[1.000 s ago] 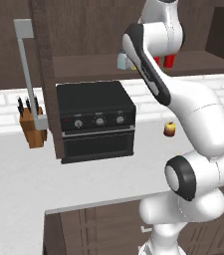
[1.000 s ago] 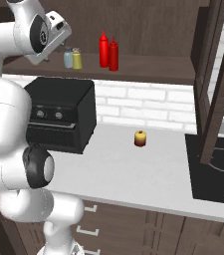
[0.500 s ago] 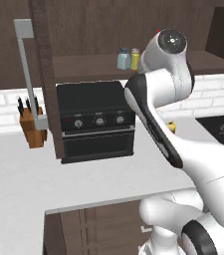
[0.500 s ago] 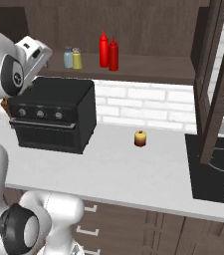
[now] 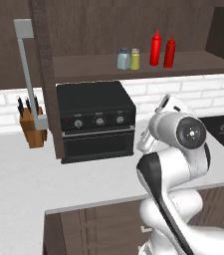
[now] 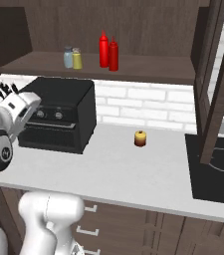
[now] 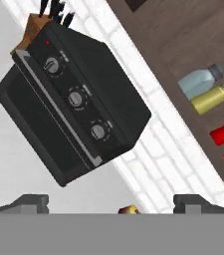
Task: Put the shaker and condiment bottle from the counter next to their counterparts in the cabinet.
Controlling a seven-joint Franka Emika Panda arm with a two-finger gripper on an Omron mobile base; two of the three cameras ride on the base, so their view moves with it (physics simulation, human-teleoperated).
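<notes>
Up on the cabinet shelf (image 5: 198, 63), the yellow shaker (image 5: 135, 59) and both red bottles (image 5: 162, 49) stand with the blue shaker (image 5: 123, 59). Job looks done. Gripper (image 7: 111, 204) is wide apart, empty.

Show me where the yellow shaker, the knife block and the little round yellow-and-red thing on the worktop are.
yellow shaker (image 5: 135, 60): left base view, middle of its yellow body.
knife block (image 5: 33, 127): left base view, its wooden front.
yellow-and-red lump (image 6: 140, 138): right base view, its middle.
</notes>
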